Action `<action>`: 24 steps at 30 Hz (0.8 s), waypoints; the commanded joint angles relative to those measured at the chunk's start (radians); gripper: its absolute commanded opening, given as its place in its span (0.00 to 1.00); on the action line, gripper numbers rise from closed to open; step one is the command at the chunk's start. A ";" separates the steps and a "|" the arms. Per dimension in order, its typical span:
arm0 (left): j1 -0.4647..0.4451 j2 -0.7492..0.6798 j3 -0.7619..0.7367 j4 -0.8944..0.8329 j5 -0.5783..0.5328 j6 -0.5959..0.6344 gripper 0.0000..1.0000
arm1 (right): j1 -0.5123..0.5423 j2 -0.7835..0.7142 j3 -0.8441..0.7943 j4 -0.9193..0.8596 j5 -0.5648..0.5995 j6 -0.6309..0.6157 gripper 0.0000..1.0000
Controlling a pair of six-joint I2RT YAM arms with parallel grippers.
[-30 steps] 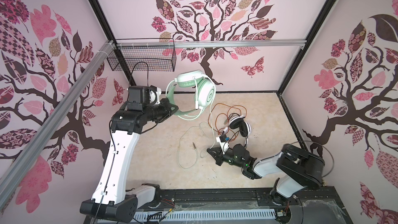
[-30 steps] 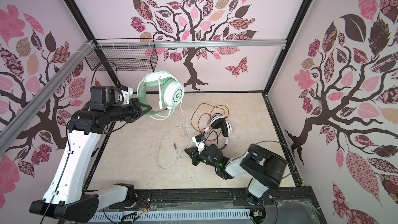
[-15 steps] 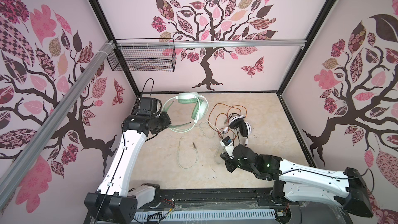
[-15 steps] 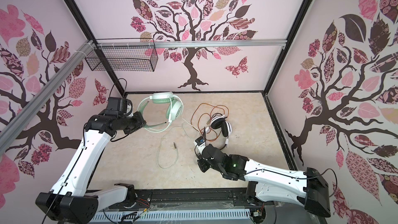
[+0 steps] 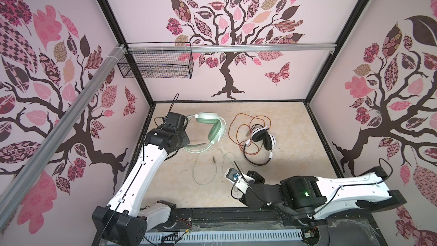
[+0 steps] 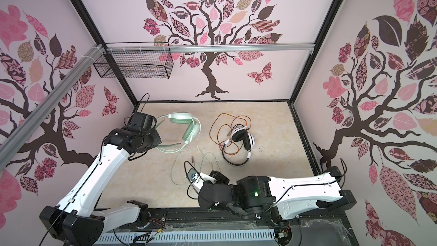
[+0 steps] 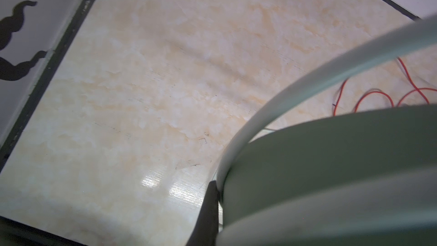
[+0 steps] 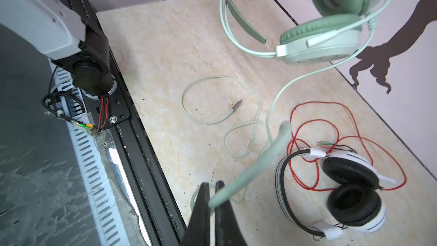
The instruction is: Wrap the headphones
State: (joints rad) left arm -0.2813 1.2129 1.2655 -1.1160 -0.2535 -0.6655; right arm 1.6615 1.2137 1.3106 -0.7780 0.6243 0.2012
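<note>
The mint-green headphones (image 5: 212,126) are above the back left of the table. My left gripper (image 5: 186,143) is shut on their headband (image 7: 307,86); one dark finger (image 7: 209,209) shows in the left wrist view. Their pale cord (image 5: 201,171) loops over the table, its plug (image 8: 236,105) lying free. My right gripper (image 8: 212,186) is shut on this cord near the front edge, under the wrist camera in both top views. The white headphones (image 5: 262,138) with black pads lie to the right, amid their loose orange-red cord (image 5: 238,124).
A black wire basket (image 5: 156,67) hangs from the aluminium rail at the back left. Patterned walls close the table in on three sides. A black rail with a slotted cable duct (image 5: 212,233) runs along the front edge.
The left arm has lowered the mint-green headphones from high in the air down toward the table. The right arm has moved up, still gripping the pale cord.
</note>
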 commanded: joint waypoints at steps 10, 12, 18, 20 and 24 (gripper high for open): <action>-0.079 0.031 -0.010 -0.027 -0.180 -0.134 0.00 | 0.031 0.078 0.142 0.040 -0.017 -0.168 0.00; -0.109 0.035 -0.011 -0.034 -0.195 -0.150 0.00 | 0.031 0.083 0.161 0.065 -0.020 -0.200 0.00; -0.212 0.063 -0.013 -0.057 -0.223 -0.194 0.00 | -0.001 0.102 0.223 0.134 -0.074 -0.290 0.00; -0.259 0.067 -0.022 -0.061 -0.244 -0.207 0.00 | -0.038 0.095 0.236 0.156 -0.128 -0.310 0.00; -0.324 0.065 -0.033 -0.080 -0.263 -0.228 0.00 | -0.124 0.080 0.249 0.172 -0.216 -0.347 0.00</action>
State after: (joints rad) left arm -0.5793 1.2915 1.2537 -1.2106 -0.4801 -0.8406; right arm 1.5795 1.2964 1.5234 -0.6392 0.4858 -0.0952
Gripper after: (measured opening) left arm 0.069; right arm 0.061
